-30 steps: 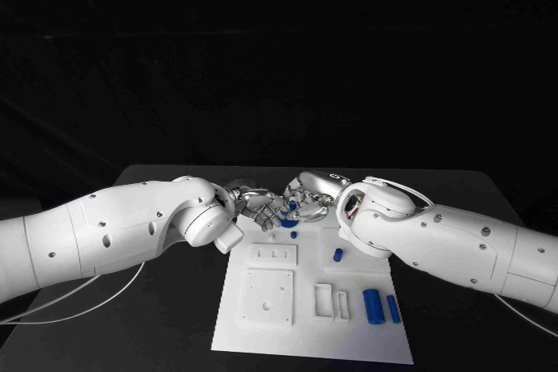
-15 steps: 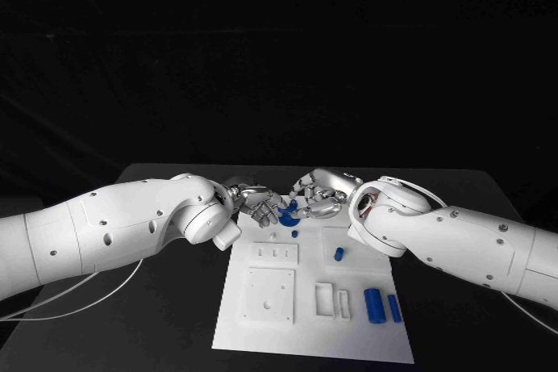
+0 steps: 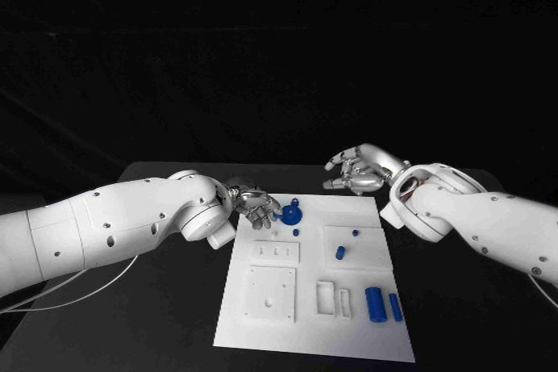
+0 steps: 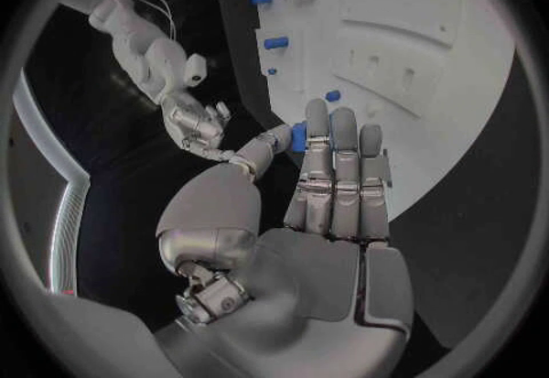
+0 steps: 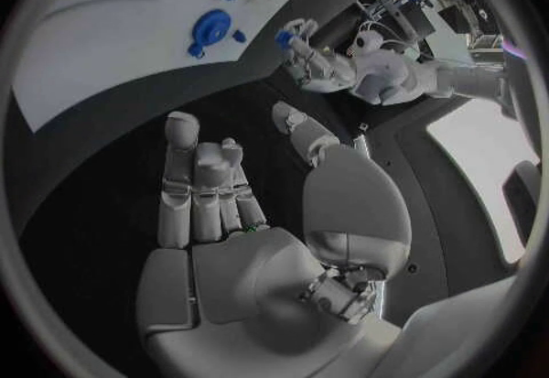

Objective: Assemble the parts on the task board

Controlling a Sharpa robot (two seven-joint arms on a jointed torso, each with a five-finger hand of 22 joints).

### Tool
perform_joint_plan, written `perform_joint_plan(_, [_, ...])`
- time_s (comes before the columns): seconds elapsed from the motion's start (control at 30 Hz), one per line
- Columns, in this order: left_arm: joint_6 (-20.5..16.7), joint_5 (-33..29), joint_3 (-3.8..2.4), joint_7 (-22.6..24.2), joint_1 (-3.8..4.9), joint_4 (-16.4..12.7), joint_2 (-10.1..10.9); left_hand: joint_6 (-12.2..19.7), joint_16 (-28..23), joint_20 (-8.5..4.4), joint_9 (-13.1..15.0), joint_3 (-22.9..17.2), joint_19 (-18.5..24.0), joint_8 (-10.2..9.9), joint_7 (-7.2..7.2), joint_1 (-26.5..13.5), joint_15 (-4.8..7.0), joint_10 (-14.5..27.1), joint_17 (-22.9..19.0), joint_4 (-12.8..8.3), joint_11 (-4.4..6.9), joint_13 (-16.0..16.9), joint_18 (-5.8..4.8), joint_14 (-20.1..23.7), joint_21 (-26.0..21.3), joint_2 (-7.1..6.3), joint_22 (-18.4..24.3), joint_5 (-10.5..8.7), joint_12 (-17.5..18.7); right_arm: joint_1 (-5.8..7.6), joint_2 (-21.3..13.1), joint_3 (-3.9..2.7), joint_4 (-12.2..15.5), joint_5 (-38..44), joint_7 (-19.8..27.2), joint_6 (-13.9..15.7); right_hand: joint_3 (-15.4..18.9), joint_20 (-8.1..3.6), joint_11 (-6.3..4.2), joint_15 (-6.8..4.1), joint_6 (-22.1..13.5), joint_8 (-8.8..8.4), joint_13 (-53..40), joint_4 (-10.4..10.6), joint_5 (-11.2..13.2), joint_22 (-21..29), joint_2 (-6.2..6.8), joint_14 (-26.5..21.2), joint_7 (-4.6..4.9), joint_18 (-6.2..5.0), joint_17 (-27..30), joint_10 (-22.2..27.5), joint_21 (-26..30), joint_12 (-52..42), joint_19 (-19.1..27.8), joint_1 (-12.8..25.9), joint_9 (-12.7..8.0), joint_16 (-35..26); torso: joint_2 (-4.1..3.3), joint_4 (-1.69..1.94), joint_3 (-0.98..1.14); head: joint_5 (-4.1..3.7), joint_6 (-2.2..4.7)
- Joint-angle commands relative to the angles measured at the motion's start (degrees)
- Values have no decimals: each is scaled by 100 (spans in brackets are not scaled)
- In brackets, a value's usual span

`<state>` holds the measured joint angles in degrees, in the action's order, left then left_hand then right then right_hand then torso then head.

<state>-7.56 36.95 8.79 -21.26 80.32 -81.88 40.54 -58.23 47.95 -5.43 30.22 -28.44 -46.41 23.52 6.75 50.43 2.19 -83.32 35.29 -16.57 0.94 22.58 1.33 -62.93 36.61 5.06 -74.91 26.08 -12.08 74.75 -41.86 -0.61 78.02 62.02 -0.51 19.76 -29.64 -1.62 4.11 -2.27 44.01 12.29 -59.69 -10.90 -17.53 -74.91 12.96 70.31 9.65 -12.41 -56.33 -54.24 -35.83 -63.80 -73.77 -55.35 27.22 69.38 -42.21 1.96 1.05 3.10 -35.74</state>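
From my remote station, I saw the left hand (image 3: 254, 209) poised over the far-left corner of the task board (image 3: 349, 340), at about 11 o'clock from the board's middle. Its thumb and one finger pinched a small blue part (image 4: 297, 136), and its other fingers curled down over the white plate. The right hand (image 3: 363, 169) hung at about 1 o'clock, off the board's far edge. Its fingers were loosely spread and its palm held nothing.

Just beside the left hand's fingertips, at 11 o'clock on the board, lay a round blue disc (image 3: 291, 217). A short blue peg (image 3: 339, 253) sat near the board's middle, toward 2 o'clock, and two blue cylinders (image 3: 373, 304) lay side by side at 5 o'clock.

I judged the pinched part to be light, stiff plastic with a smooth skin. It looked likely to twist or slip between metal fingertips but unlikely to break. My choice was to hold it across its sides, close to one end, so that the other end stayed free to enter its seat. I would take the cylinders around the middle, where they seemed least apt to roll away.
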Motion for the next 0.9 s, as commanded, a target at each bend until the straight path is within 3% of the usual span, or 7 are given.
perform_joint_plan(0.03, [575, 1154, -3, -421, 6, -4, -32, -385, 83, -242, 90, -812, -78, 38, -334, 186, 33, -43, 30, 237, 42, 73, -74, -70, 45, -261, -102, -927, -115, 126, -15, -29, -215, -712, 213, 316, 46, 22, -1, -2, -59, 44, 67, -1, -55, -75, -61, -83, 101, -259, 34, 71, 73, 64, 90, -21, 10, -71, 1, -5, -3, -1, -24])
perform_joint_plan(0.1, [713, 1438, -3, -508, 6, -10, -56, -451, 212, -301, 226, -1323, -170, 25, -339, -184, 73, -36, 58, 116, 69, 195, -116, -129, 196, -339, -131, -941, -329, 204, -4, -51, -397, -879, 222, 365, 69, 76, -3, -3, -50, 56, 203, -4, -136, -56, -60, -173, 99, -256, 96, 141, 163, 206, 210, -19, 12, -176, 3, -1, -5, -10, -38])
perform_joint_plan(0.47, [1010, 1556, 41, -708, 6, 13, -165, -513, 512, -433, 479, -1464, -348, -4, -387, -315, 213, -121, 126, 49, 193, 483, -80, -335, 509, -357, -128, -822, -811, 497, 261, -65, -1031, -1659, 387, 496, 150, 368, 30, 33, -26, 110, 1010, -13, -458, 79, -104, -557, 124, -237, 537, 369, 687, 868, 745, 29, 29, -790, 2, 32, 1, 6, -138])
perform_joint_plan(0.53, [958, 1556, 137, -696, 6, 18, -188, -535, 595, -476, 540, -1460, -419, -11, -406, -335, 260, -149, 144, 59, 226, 575, -67, -414, 600, -361, -129, -839, -937, 510, 329, -67, -1106, -2110, 449, 455, 68, 523, 75, 133, 4, 144, 1444, -31, -506, 301, -146, -864, 148, -171, 845, 579, 1130, 1378, 1169, 76, 42, -1340, 4, 40, 1, 22, -161])
perform_joint_plan(0.7, [916, 1545, 226, -696, 4, 38, -229, -541, 886, -586, 649, -1453, -599, -61, -452, -334, 389, -264, 236, 43, 307, 826, -29, -625, 846, -352, -141, -827, -1331, 520, 455, -69, -1273, -2523, 530, 329, 18, 785, 206, 250, 18, 200, 2192, -183, -489, 802, -243, -1033, 253, -104, 1354, 696, 1863, 2132, 1664, 114, 53, -2279, -2, 35, 4, 32, -194])
perform_joint_plan(0.83, [887, 1471, 343, -660, 1, 64, -267, -571, 1381, -742, 733, -1437, -799, -129, -521, -360, 583, -222, 421, 23, 374, 1310, 18, -778, 1247, -335, -143, -743, -2117, 524, 527, -69, -1360, -2633, 569, 266, -6, 1008, 431, 557, -13, 258, 3152, -374, -472, 1166, -332, -1280, 288, -21, 1823, 693, 2440, 3090, 2296, 136, 59, -3322, -4, 21, -3, 18, -210])
perform_joint_plan(0.9, [835, 1466, 367, -638, -5, 78, -297, -584, 1519, -783, 774, -1460, -786, -159, -524, -384, 621, -159, 448, 28, 384, 1444, 16, -756, 1367, -320, -137, -734, -2337, 524, 548, -69, -1362, -2638, 572, 256, 18, 1075, 442, 612, -11, 289, 3488, -425, -484, 1229, -341, -1320, 284, -16, 1963, 588, 2541, 3356, 2425, 117, 57, -3676, 0, 21, -2, 16, -224])
